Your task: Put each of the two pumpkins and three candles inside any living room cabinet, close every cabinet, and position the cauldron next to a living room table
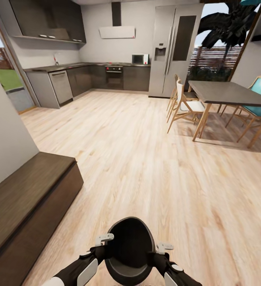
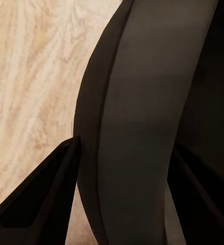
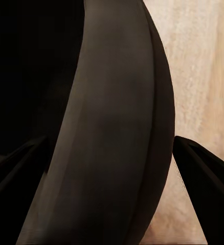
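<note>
— Where do we have the cauldron [image 1: 130, 250]?

— Between our two hands, low in front of us above the wooden floor [image 1: 154, 167]. Our left hand [image 1: 105, 239] grips its rim on one side, our right hand [image 1: 164, 247] grips the opposite side.

— Are both closed on it?

— Yes; in each wrist view the rim [image 2: 137, 127] runs between the fingers [image 3: 204, 184]. The cabinet [image 1: 27, 206] lies to our left, the dining table [image 1: 229, 93] well ahead on the right.

The squat round black cauldron [image 1: 130, 250] looks matt and smooth, like dull cast metal. The pale plank floor [image 1: 146, 159] shows grained wood with a soft sheen. The long low dark-brown cabinet [image 1: 23, 206] is matt wood.
</note>
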